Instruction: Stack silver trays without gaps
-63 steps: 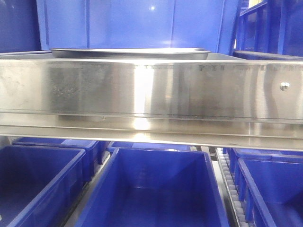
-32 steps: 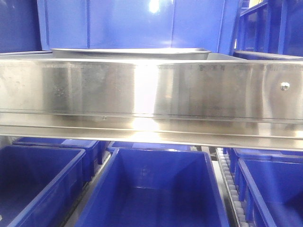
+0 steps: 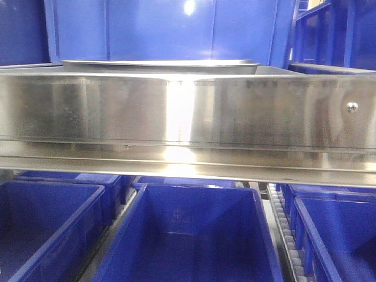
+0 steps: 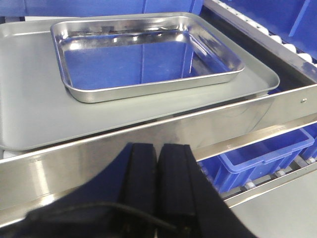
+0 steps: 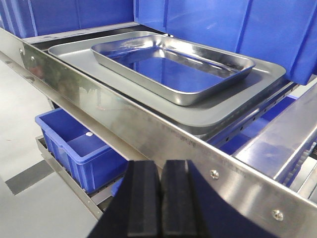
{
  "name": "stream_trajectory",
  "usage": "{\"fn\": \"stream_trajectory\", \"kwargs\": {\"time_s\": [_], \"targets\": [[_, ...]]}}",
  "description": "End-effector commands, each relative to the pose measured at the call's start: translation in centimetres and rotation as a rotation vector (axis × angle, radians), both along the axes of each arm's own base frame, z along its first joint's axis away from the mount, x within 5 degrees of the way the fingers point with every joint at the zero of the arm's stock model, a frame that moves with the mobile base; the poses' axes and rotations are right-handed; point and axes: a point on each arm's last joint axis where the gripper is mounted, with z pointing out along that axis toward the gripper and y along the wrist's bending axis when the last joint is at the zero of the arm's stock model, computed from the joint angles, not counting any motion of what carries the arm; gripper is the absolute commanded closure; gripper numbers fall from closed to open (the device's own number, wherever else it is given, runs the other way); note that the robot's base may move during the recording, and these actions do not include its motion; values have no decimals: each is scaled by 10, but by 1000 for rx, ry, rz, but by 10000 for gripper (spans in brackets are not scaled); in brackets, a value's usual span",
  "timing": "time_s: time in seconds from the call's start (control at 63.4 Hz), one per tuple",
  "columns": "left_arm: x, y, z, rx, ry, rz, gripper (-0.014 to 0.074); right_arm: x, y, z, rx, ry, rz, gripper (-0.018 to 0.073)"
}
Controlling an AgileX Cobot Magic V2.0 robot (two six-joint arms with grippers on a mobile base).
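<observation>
A shiny silver tray (image 4: 148,59) lies flat on a larger matte grey tray (image 4: 34,114) on the shelf behind the steel front rail (image 4: 237,119). It shows as one pan; I cannot tell if another is nested in it. It also shows in the right wrist view (image 5: 173,74), and edge-on in the front view (image 3: 158,64). My left gripper (image 4: 158,148) is shut and empty, in front of the rail, short of the tray. My right gripper (image 5: 161,163) is shut and empty, in front of the rail (image 5: 148,129) and below it.
Large blue bins (image 3: 176,29) stand right behind the trays. More blue bins (image 3: 188,235) sit on the lower level under the rail; they also show in the left wrist view (image 4: 262,153) and the right wrist view (image 5: 69,144). A roller track (image 4: 292,47) runs to the right.
The tray's edge stays in place in the front view. Only the glare on the blue bin behind it has changed in size.
</observation>
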Motion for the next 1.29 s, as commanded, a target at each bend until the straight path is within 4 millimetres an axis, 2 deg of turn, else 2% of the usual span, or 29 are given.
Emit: {"fn": "stream_trajectory", "kwargs": {"time_s": [0.0,0.205,0.379,0.568,0.789,0.868,1.136,1.278], "targets": [[1,-2,18,-77,-93,-10,638,0,2,17,49,-107,20,509],[-3,-1,19,-110,-69,-10,638,0,2,17,49,-107,20,509],[-24,30,21,-82,-194,60,638,0,2,17,49,-107,20,509],[-54,63,-15,-67,-348,222,638,0,2,17,49,-107,20,509],[-77,79,-69,-74,-439,375,638,0,2,17,49,-107,20,509],[-76,82,-85,-79,-474,436,638,0,2,17,49,-107,20,509],[-62,89,-119,-113,-597,592,638,0,2,17,49,-107,20,509],[-62,89,-121,-114,-592,599,638,0,2,17,49,-107,20,509]]}}
